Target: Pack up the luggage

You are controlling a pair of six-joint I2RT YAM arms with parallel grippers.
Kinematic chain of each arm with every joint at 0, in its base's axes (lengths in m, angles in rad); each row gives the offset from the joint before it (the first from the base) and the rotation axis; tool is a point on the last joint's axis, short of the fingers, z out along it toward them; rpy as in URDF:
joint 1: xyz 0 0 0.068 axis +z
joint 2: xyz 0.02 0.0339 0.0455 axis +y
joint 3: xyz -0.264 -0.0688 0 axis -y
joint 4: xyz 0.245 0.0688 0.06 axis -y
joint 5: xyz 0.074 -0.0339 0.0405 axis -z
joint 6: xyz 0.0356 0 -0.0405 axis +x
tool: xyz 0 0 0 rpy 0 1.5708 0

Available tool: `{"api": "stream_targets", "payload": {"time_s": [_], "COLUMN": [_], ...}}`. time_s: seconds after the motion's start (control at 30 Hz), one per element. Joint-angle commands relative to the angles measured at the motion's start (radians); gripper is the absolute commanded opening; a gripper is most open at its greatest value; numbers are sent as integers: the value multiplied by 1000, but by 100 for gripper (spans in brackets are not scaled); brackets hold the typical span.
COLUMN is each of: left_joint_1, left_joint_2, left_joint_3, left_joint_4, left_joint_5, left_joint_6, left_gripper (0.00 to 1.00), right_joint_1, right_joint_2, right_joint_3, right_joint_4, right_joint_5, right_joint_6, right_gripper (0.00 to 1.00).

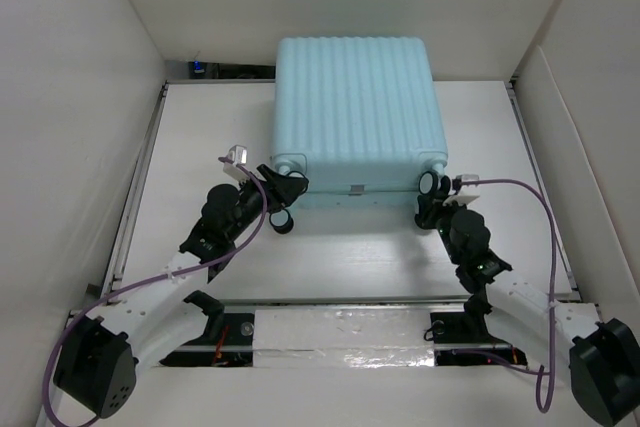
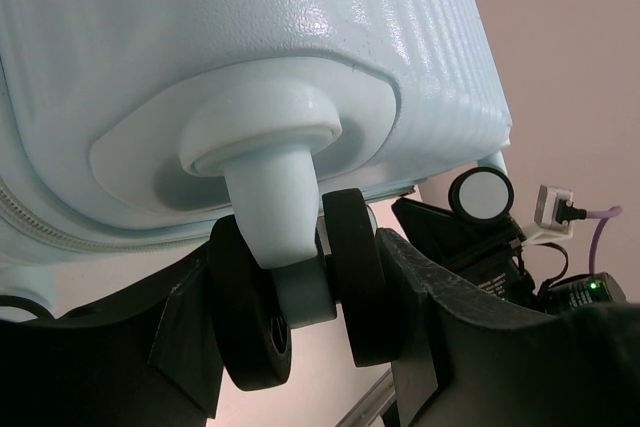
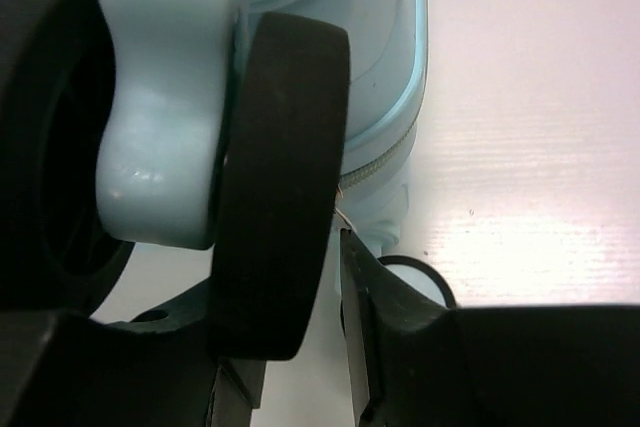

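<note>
The left arm holds the closed luggage (image 1: 355, 112) by its upper near left wheel.

The luggage lies flat at the far middle of the table (image 1: 190, 137), wheel end toward the arms, ribs and long axis running away from them. The left gripper (image 2: 300, 322) is narrowed around the left wheel (image 2: 355, 287), with fingers (image 2: 440, 337) pressed against its twin tyres. The right gripper (image 3: 225, 367) is at the right wheel (image 3: 280, 187), but its fingers are not around it. The smooth shell offers no purchase, so the wheels probably serve as matched handles for dragging or tipping the case evenly.
</note>
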Motion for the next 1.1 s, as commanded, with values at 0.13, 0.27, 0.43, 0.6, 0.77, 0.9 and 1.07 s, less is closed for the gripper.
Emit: {"api": "stream_targets", "payload": {"time_s": [0.13,0.27,0.43,0.6,0.77,0.9,1.07], "left_joint_1": [-9,-9,-9,-9,-9,-9,-9], "left_joint_2": [-29,-31,-31,-37,-31,33,153], "left_joint_3": [32,28,19,12,0,-8,12], "left_joint_4": [324,321,316,306,315,431,579], "left_joint_5": [86,86,92,83,81,122,178], "left_joint_6": [63,65,63,72,72,28,-59], "left_gripper": [0,0,0,0,0,0,0], "right_joint_1": [-56,-65,-65,-65,-24,156,427], "right_joint_2": [111,225,349,435,445,472,727], "right_joint_3": [-22,-45,-25,-14,-26,-23,64], "right_joint_4": [389,535,706,827,859,845,979], "right_joint_5": [47,55,99,69,55,143,286], "right_joint_6": [-78,-75,-88,-118,-115,-77,-94], "right_gripper": [30,29,38,15,0,0,0]}}
